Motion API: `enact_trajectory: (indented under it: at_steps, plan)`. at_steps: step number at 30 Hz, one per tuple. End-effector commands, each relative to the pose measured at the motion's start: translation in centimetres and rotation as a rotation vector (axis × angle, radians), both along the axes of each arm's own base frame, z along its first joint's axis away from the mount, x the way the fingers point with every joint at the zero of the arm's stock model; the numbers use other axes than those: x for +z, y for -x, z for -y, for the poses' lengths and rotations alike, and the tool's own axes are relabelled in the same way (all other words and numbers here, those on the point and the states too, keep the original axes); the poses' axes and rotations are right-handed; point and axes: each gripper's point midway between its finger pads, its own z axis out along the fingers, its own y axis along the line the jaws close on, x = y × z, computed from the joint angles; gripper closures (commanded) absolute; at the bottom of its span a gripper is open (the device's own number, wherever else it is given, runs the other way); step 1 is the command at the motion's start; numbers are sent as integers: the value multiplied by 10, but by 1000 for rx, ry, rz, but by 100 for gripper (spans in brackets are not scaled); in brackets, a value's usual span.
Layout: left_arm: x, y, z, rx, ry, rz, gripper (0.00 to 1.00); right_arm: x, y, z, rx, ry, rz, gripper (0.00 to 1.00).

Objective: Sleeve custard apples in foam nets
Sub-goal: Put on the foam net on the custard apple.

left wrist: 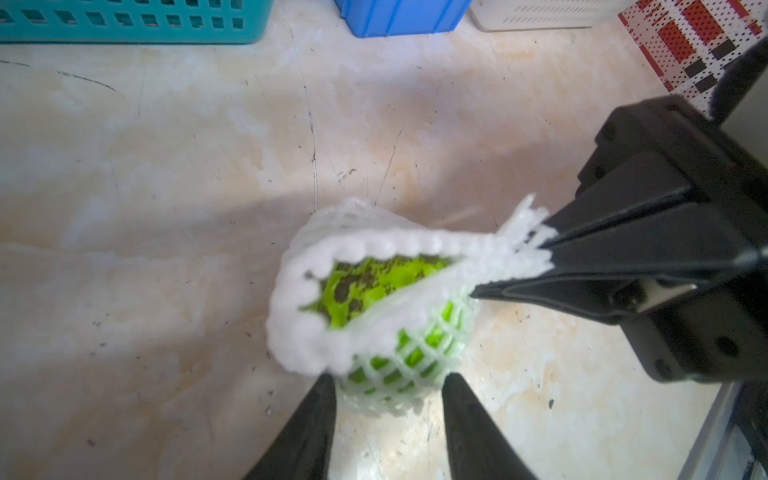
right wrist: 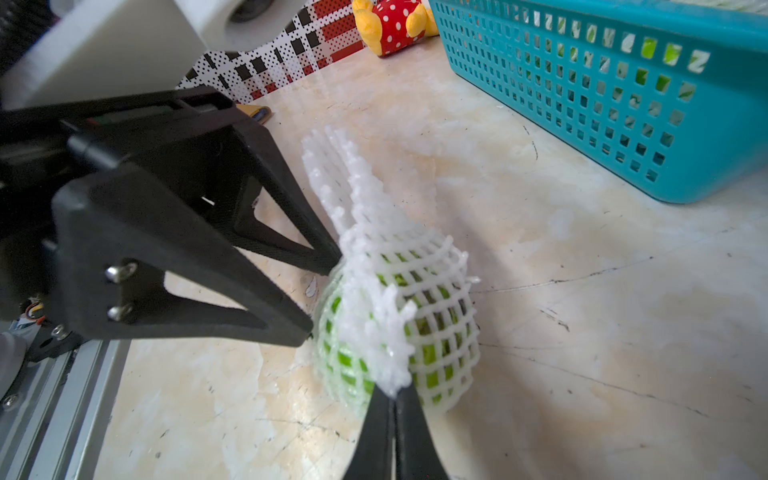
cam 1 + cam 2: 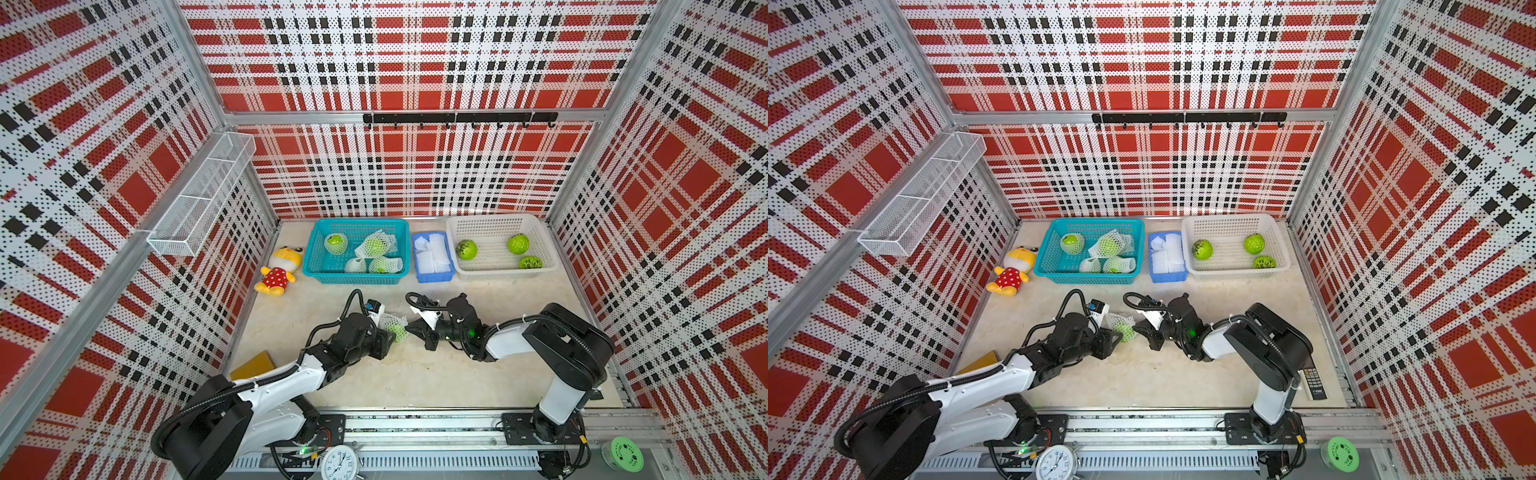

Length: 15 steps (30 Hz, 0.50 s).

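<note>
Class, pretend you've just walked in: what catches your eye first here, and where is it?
The loud red plaid walls all round. Mid-table, the right gripper pinches a foam net around a custard apple, with the left gripper opposite. Behind, three bare fruits sit in a white basket.

A custard apple [image 3: 1126, 331] in a foam net [image 3: 1117, 320] is flanked by the left gripper [image 3: 1118, 337] and the right gripper [image 3: 1136, 330]. Three bare fruits [image 3: 1202, 249] are held in the white basket [image 3: 1233, 272].
</note>
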Motion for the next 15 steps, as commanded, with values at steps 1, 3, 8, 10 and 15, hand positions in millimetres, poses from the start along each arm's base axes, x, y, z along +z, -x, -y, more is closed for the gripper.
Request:
enact_trajectory:
  at_steps: [1, 3, 8, 10, 15]
  plan:
    - [-3, 3, -3, 17, 3, -6, 55, -1, -2, 1, -21, -8, 17, 100]
    - [-3, 3, -4, 20, 3, -3, 55, -4, -3, 2, -30, 0, 16, 100]
    - [-3, 3, -4, 18, 0, -2, 56, -12, -5, 1, -31, 16, 6, 100]
    - [-4, 3, -5, 22, -6, 0, 56, -13, -6, 1, -33, 16, 7, 100]
    - [-3, 1, -5, 32, -1, 4, 57, -10, -7, 0, -29, 12, 17, 100]
